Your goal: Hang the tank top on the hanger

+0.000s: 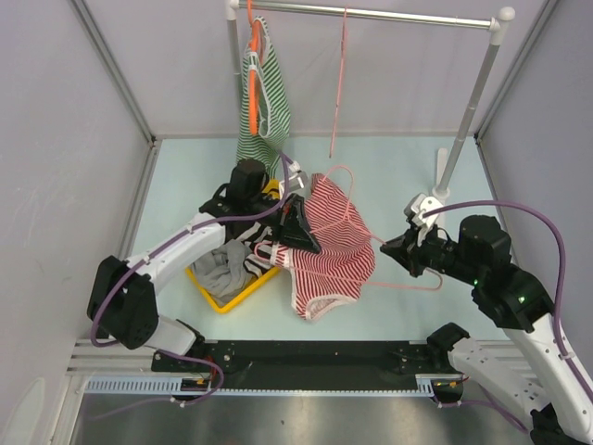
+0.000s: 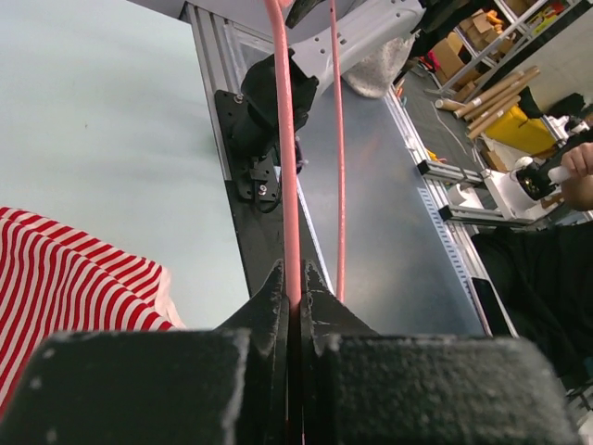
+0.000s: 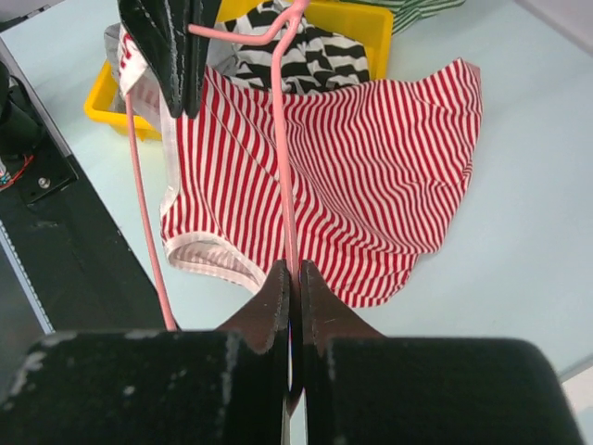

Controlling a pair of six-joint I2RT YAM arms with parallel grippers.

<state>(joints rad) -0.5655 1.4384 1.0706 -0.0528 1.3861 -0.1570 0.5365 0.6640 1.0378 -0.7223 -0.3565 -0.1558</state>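
Observation:
The tank top, red and white striped with pale trim, droops from the hanger a little above the table; it also shows in the right wrist view and the left wrist view. The thin pink wire hanger is held from both ends. My left gripper is shut on its wire at the left, jaws pinched tight. My right gripper is shut on the wire at the right end. The hook curls above the top. How the fabric is threaded on the wire is unclear.
A yellow bin left of the top holds grey and black-and-white garments. At the back, a rack rail carries a green-striped top on an orange hanger and another pink hanger. The rack's right post stands behind my right gripper.

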